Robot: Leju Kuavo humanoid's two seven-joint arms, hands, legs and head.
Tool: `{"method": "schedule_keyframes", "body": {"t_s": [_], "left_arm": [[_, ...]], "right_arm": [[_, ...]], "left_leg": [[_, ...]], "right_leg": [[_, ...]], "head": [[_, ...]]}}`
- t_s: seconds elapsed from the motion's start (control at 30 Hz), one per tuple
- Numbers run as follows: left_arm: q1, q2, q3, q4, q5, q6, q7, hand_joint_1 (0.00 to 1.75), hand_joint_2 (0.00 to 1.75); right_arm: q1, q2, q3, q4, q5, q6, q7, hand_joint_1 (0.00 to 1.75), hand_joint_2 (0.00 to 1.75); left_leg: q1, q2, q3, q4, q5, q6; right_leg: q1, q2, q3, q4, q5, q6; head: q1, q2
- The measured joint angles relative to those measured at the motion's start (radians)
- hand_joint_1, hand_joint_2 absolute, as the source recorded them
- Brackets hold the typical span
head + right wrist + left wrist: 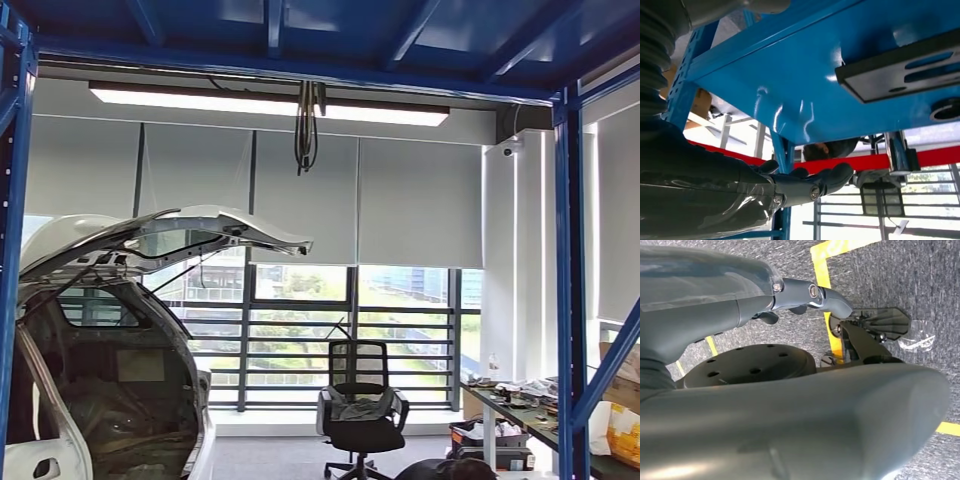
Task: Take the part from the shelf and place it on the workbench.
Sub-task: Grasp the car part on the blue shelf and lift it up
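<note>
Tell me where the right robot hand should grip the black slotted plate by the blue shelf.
Probably its thin edge near the corner closest to the right robot hand, coming from that side. The black slotted plate is flat and lies flush against the blue shelf, leaving only edges.

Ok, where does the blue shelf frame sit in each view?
Head view: blue shelf frame along the top and both side edges.
Left wrist view: not in it; carpet and yellow tape.
Right wrist view: overhead, across the upper half.
Shared landmark: the window railing, head and right wrist views.
</note>
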Motion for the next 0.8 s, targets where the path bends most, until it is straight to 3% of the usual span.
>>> {"method": "schedule_keyframes", "body": {"t_s": [0.2,0.5,0.8], "left_arm": [[-0.004,-0.005,0.0,0.0,-0.003,-0.001,-0.002,0.0,0.0],[-0.005,-0.026,0.0,0.002,-0.002,-0.005,-0.011,0.0,0.0],[-0.004,-0.038,0.0,0.002,0.001,-0.005,-0.011,0.0,0.0]], "right_arm": [[-0.095,0.019,0.154,0.107,0.036,-0.004,0.0,0.0,1.75],[-0.15,0.022,0.252,0.157,0.084,-0.045,0.003,0.0,1.75],[-0.119,-0.018,0.299,0.103,0.342,-0.215,0.057,0.0,1.75]], "left_leg": [[0.0,-0.001,0.0,0.0,0.0,0.0],[0.0,-0.001,0.0,0.0,0.0,0.0],[0.0,-0.001,0.0,0.0,0.0,0.0]], "right_leg": [[0.0,-0.001,0.0,0.0,0.0,0.0],[0.0,-0.001,0.0,0.0,0.0,0.0],[0.0,-0.001,0.0,0.0,0.0,0.0]], "head": [[0.0,0.0],[0.0,0.0],[0.0,0.0]]}}
